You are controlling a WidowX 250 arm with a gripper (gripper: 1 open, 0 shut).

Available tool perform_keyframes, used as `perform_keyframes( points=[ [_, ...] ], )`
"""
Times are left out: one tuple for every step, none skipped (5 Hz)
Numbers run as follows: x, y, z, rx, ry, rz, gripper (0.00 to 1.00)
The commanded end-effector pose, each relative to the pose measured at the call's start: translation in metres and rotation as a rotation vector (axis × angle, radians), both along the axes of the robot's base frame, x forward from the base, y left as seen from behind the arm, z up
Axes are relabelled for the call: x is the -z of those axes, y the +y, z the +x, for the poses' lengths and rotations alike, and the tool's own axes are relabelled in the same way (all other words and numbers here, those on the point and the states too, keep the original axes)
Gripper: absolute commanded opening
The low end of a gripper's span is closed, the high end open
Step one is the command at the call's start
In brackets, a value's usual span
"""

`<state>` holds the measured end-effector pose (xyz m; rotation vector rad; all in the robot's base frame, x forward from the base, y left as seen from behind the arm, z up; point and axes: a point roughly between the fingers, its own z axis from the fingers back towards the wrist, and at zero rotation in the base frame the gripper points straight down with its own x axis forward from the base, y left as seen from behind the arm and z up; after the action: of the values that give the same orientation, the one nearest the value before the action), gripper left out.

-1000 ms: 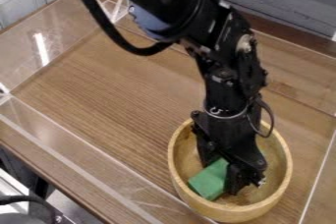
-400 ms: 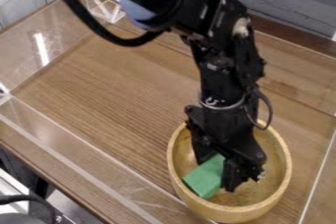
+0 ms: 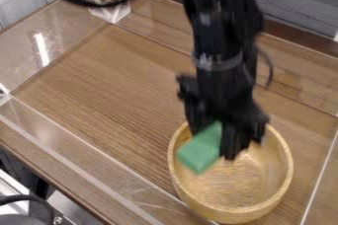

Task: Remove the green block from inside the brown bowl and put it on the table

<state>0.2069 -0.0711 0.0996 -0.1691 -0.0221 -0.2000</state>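
Clearly, the pincer (image 3: 227, 138) is grasping the green block (image 3: 203, 147) — the block is sitting at the pincer's lower end, its upper part tucked up among the dark, blurred fingers and its lower part showing on the image-left side. Both are hanging over the left part of the brown bowl (image 3: 242, 191), the block tilting and overlapping the rim in this view — the bowl itself is resting on the table (image 3: 106, 101).

I see my own arm (image 3: 218, 32) dark and blurred, its details smeared into black, while fairly even, moderate light leaves a pale glare on the clear plastic wall (image 3: 40, 46) at left.
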Motion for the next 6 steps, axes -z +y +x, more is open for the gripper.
perform_keyframes(
  points=[
    [-0.062, 0.022, 0.015, -0.11, -0.099, 0.001, 0.0],
    [-0.098, 0.059, 0.017, -0.206, -0.143, 0.01, 0.0],
    [-0.09, 0.109, 0.008, -0.228, -0.153, 0.016, 0.0],
    [-0.077, 0.152, 0.01, -0.233, -0.175, 0.025, 0.0],
    [-0.057, 0.155, 0.002, -0.22, -0.179, 0.034, 0.0],
    [-0.04, 0.135, -0.005, -0.199, -0.172, 0.033, 0.0]
  ],
)
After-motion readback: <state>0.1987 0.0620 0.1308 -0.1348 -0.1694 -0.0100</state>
